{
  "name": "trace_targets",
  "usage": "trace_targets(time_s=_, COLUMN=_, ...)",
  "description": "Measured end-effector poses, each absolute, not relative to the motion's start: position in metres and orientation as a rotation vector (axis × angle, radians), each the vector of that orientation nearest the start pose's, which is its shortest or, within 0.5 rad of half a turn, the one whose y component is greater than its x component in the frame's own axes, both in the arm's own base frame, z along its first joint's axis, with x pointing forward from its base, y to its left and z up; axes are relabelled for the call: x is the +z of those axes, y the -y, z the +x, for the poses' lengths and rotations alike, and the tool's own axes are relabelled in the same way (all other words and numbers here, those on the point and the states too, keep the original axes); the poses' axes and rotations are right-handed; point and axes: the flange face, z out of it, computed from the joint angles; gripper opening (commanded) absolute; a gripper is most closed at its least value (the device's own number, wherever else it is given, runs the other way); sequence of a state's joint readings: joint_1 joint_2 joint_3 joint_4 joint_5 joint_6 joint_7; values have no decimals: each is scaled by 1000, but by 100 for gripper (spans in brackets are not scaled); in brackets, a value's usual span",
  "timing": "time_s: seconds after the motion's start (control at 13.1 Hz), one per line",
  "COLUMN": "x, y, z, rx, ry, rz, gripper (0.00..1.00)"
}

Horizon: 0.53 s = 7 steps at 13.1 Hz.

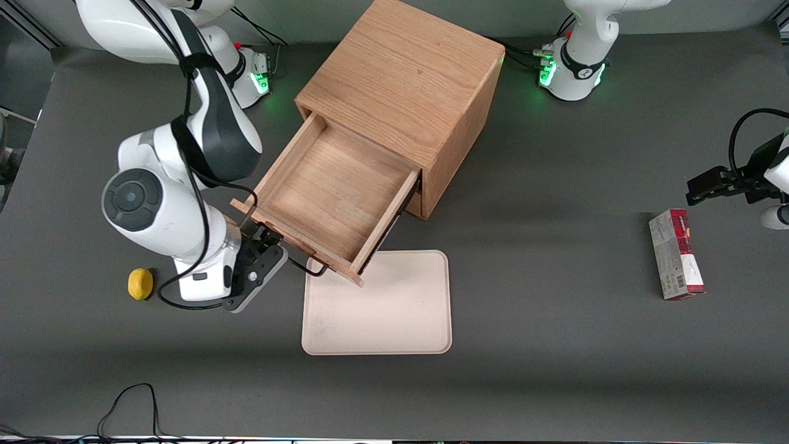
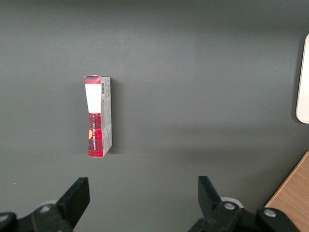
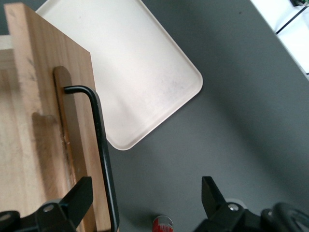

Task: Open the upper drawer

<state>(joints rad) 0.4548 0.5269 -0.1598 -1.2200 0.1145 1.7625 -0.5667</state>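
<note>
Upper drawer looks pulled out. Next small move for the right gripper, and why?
Probably back straight off the long black wire handle. The oak-wood upper drawer already stands far out of the boxy cabinet, and the right gripper shows open, its fingers astride the handle, not clamped.

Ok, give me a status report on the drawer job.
Tool open at the black handle, not gripping. Upper drawer pulled well out, tray empty. Its front corner overhangs the beige tray; nothing blocking.
</note>
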Motion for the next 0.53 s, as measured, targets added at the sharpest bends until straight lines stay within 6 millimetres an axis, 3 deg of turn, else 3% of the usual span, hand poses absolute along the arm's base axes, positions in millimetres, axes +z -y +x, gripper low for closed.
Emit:
trace_targets(time_s=0.23, x=514, y=-218, z=672, rx=-53, ry=1222, rz=-2864, gripper=100)
trace_targets(time_s=0.53, x=580, y=-142, z=658, rx=-37, ry=815, rz=-3015, gripper=100)
